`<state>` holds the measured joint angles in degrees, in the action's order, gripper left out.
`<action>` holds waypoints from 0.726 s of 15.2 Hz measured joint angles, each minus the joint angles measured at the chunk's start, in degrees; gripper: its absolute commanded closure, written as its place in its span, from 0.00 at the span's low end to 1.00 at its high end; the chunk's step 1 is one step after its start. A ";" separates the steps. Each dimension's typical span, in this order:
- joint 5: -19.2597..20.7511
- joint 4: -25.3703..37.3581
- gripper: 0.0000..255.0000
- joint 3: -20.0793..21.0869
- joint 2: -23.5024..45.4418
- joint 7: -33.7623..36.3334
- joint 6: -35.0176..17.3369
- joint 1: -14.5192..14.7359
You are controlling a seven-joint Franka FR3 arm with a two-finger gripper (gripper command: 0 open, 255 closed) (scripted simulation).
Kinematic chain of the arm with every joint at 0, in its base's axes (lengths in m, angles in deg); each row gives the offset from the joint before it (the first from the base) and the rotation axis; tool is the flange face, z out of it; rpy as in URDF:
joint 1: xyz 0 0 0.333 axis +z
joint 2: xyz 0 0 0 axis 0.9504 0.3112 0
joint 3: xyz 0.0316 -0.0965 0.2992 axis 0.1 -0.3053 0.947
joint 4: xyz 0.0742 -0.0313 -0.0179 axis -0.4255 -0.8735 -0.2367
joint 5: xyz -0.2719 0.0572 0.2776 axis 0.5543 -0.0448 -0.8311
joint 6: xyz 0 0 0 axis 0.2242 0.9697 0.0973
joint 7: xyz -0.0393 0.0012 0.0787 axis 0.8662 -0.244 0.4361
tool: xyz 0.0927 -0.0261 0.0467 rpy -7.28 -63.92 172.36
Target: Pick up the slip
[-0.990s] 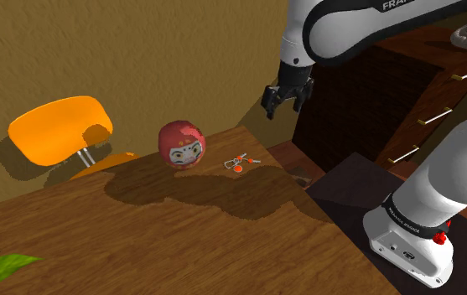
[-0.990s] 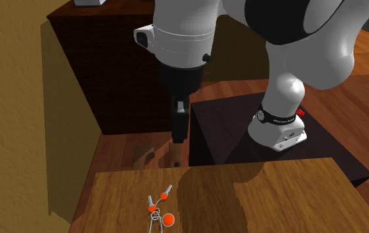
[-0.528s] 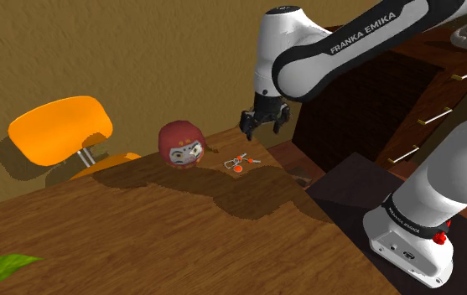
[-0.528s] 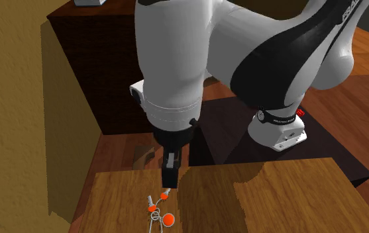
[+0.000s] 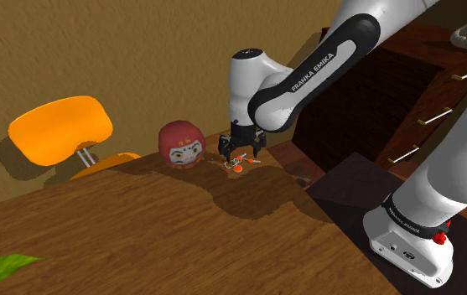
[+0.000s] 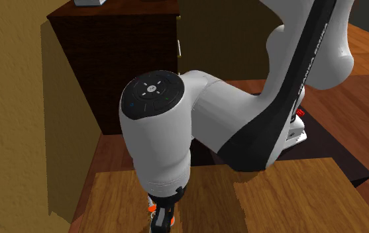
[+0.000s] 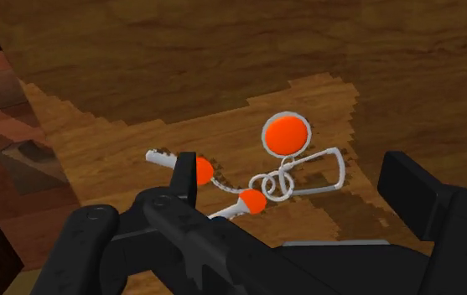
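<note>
The slip [image 5: 238,164], a thin white wire twisted into loops and strung with orange beads, lies flat on the wooden table [image 5: 181,230] just beside the red daruma doll [image 5: 181,144], on the side of the doll toward the shoulder view's right and near the same far table edge as the doll. The black gripper [image 5: 241,156] hangs right over it, fingers pointing down, so that from the shoulder camera most of the wire is covered and little more than an orange bead shows. In the wrist view the gripper [image 7: 294,172] stands with its jaws spread wide, and the slip [image 7: 286,180] lies on the wood between them, clasped by neither; the nearer finger [image 7: 173,209] overlaps one bead at the wire's end, and whether it touches cannot be told. In the second exterior view the white arm's big joint blocks most of the spot: the gripper [image 6: 163,222] is cut off by the bottom edge, and of the slip [image 6: 152,208] orange bits and a little of the wire peek out on either side of it. Well away from the doll, toward the shoulder view's left, an orange chair [image 5: 59,130] stands beyond the table.
</note>
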<state>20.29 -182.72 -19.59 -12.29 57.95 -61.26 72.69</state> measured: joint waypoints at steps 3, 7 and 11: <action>2.65 0.91 0.00 -0.56 3.66 3.51 -2.06 1.01; 5.51 0.90 0.00 -1.77 6.84 5.68 -4.82 1.80; 7.33 1.30 1.00 -2.61 8.76 7.04 -6.35 2.55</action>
<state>27.62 -181.41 -22.21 -3.53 64.99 -67.62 75.24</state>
